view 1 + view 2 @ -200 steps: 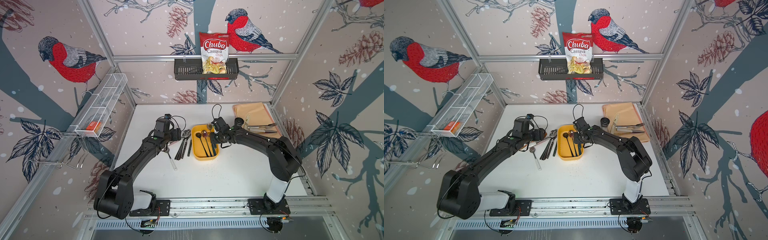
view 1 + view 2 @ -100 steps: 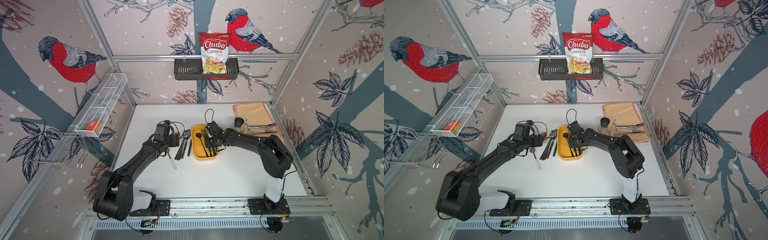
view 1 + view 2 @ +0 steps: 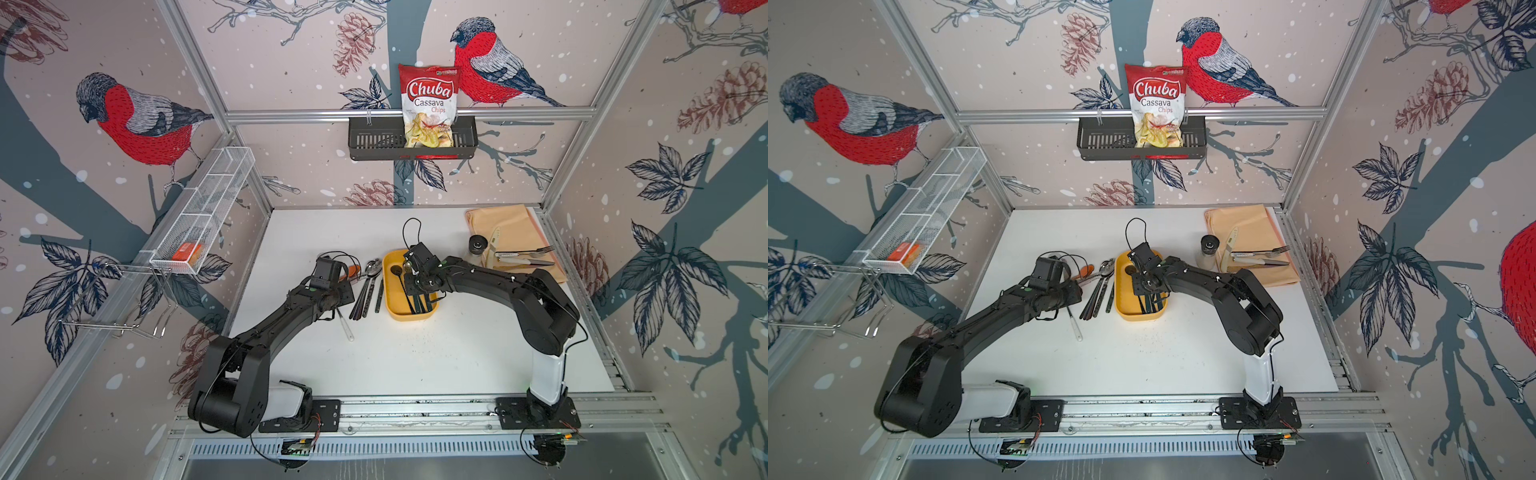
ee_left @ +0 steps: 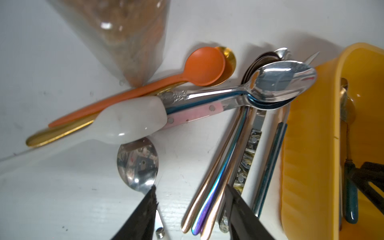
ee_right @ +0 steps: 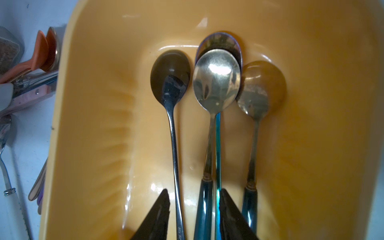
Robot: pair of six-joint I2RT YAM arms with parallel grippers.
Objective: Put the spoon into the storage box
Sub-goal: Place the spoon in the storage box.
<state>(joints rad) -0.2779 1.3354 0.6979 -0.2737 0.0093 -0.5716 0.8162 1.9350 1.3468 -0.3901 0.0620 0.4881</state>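
The yellow storage box stands mid-table. Several spoons lie in it side by side: a dark spoon, a silver spoon with a teal handle and a duller one. My right gripper is low inside the box, open, its jaws either side of the dark and teal handles without pinching them. More spoons lie in a pile left of the box: an orange spoon, a large silver spoon, and a small silver spoon. My left gripper hovers open over rose-gold and iridescent handles.
A clear jar of brown grains stands beside the pile. A white-handled spoon lies under the left arm. A glass shaker and a beige cloth with a fork and knives are at the back right. A black basket hangs behind.
My right gripper has moved left and lower in the box and opened; the dark spoon lies loose between its jaws. My left gripper's jaws have narrowed over the pile's handles.
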